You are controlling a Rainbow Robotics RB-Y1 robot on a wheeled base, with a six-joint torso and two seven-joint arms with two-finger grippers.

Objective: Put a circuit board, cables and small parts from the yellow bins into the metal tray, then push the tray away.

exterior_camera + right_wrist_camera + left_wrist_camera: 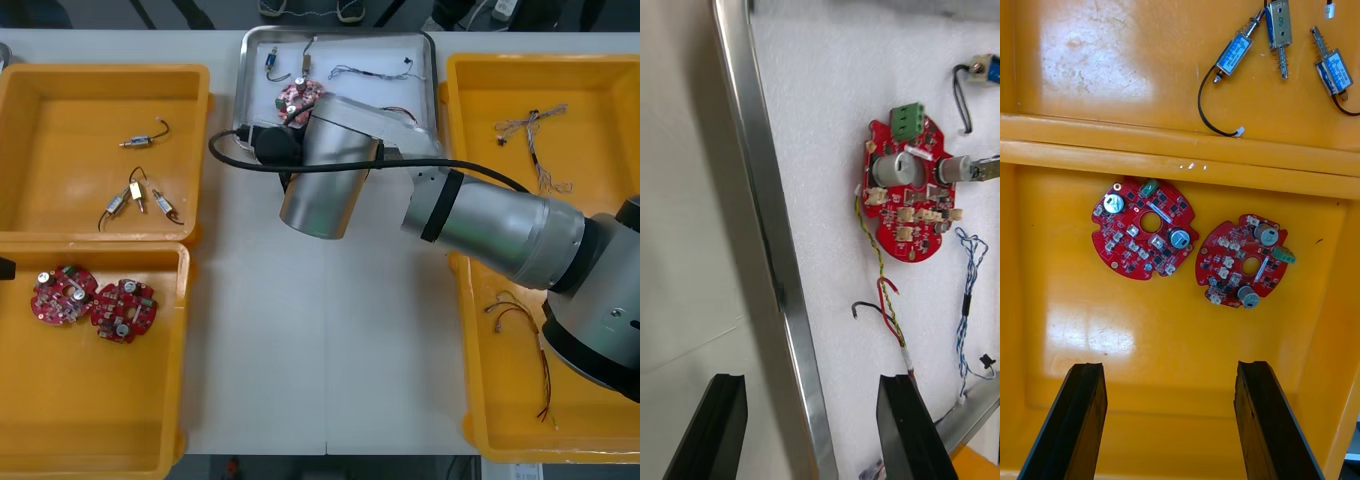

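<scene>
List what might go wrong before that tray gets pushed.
1. The right claw stands open astride the metal tray's rim; its inner finger could snag the red and yellow cable lying right beside it.
2. The tray seems close to the table's far edge; a hard push might tip it off.
The left claw hovers open over a yellow bin.

So the metal tray (242,90) at top middle of the front view has a shiny, mirror-ish rim, but inside it's matt white with a slightly grainy texture. The yellow bins (70,110) look like smooth glossy plastic, glare spots and all. The right arm (500,225) is satin silver metal, desk (260,330) plain matt.
</scene>
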